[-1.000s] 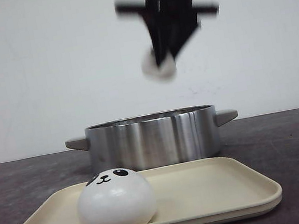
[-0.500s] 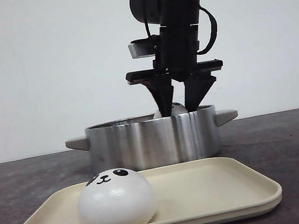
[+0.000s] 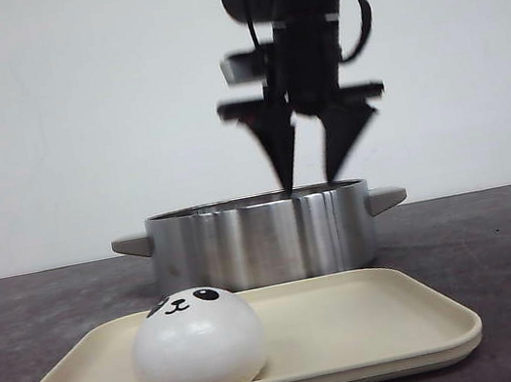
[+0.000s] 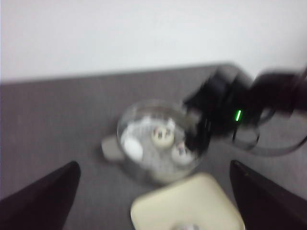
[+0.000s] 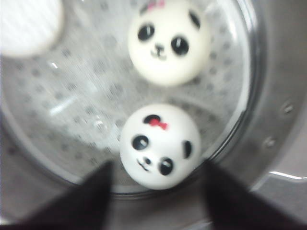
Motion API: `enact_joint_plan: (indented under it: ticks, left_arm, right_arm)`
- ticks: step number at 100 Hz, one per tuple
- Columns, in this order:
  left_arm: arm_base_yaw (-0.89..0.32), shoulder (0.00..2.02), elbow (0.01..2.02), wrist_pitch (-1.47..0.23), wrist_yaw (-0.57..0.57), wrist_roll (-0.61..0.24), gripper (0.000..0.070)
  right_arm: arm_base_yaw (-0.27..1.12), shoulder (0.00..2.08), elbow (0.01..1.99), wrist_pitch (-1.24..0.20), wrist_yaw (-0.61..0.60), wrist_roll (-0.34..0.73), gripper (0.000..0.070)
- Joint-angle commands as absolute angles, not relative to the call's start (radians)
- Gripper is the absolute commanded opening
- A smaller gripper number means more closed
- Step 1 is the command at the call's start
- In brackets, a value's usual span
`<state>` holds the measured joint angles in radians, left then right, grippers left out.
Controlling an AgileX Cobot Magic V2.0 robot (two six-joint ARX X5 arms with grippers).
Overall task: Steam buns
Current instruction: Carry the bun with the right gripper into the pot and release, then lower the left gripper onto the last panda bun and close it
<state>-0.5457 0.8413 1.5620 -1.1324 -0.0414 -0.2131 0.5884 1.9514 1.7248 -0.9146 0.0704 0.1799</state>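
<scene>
One white panda-faced bun point(image 3: 198, 340) sits on the left part of the beige tray point(image 3: 357, 317). Behind the tray stands the steel steamer pot point(image 3: 262, 239). In the right wrist view three buns lie on its perforated floor: one with a red bow point(image 5: 160, 146) near the rim, one with a pink bow point(image 5: 165, 40), and one cut off by the frame edge point(image 5: 29, 21). My right gripper point(image 3: 311, 179) hangs open just above the pot rim, nothing between its fingers point(image 5: 157, 165). My left gripper point(image 4: 154, 163) is open and high up, looking down on pot point(image 4: 158, 143) and tray point(image 4: 187, 206).
The pot has two side handles point(image 3: 131, 244). The tray lies close to the table's near edge, right in front of the pot. The right arm point(image 4: 225, 110) reaches over the pot's right side. A white wall stands behind the dark grey table point(image 3: 501, 237).
The right gripper came down into the pot with a bun, let it go, and has risen a little with its fingers open. The bun on the tray has not moved.
</scene>
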Motion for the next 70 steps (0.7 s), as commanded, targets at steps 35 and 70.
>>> enact_joint_plan:
  ticks: [35,70]
  left_arm:
    - [-0.616,0.89,1.068,-0.936,0.221,-0.436,0.0597]
    - [-0.709,1.208,0.989,-0.779,0.202,-0.435,0.0651]
  right_arm:
    - [0.77,1.509,1.801,-0.902,0.099,0.193,0.0007]
    - [0.933,1.26,1.801,-0.866,0.324,0.224,0.0007]
